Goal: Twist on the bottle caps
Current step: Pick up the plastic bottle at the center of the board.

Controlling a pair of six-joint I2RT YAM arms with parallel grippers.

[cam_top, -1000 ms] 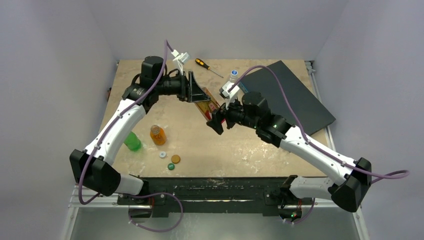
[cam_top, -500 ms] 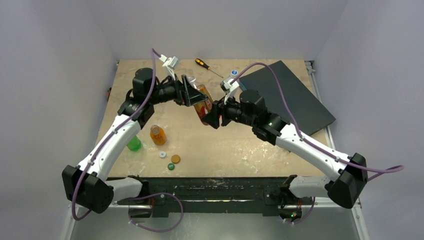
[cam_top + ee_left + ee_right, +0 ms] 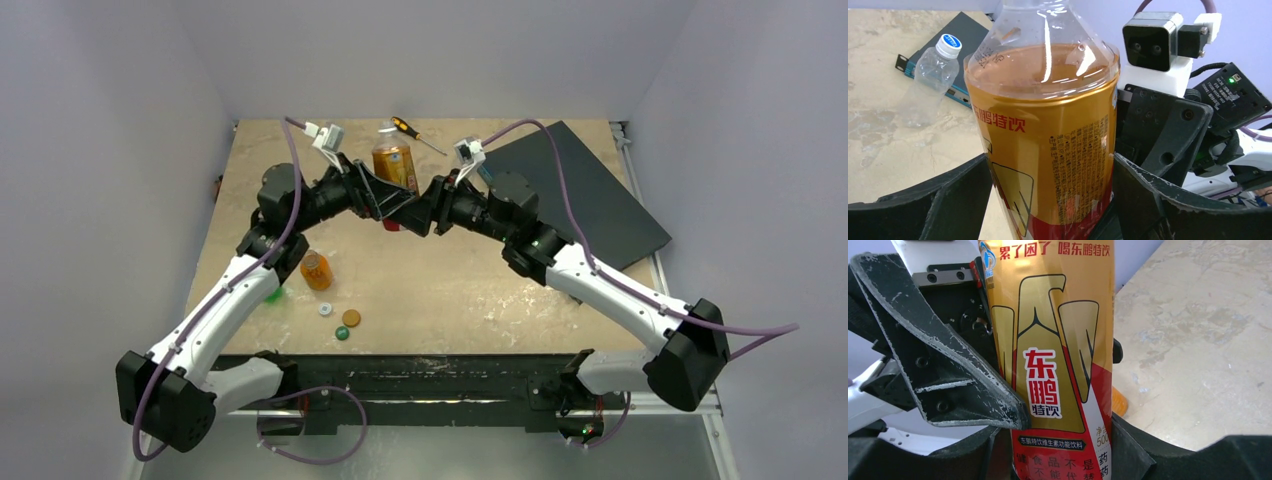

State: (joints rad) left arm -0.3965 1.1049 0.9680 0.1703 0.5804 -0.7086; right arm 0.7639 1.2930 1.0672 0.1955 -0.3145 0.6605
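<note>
Bottle (image 3: 1048,140) label (image 3: 1053,365) reads fully only from right wrist.

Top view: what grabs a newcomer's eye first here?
The tall gold-labelled drink bottle, upright and full of amber liquid, pinched between the left claw and right claw above mid-table. Next, the loose caps near the front edge beside a small orange bottle, and the screwdriver at the back.

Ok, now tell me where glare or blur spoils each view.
Left wrist: white glare streaks cross the clear shoulder of the large bottle; the clear bottle behind looks soft. Right wrist: the label is sharp, the table behind slightly blurred. Top external: even light, no glare, small caps hard to resolve.
</note>
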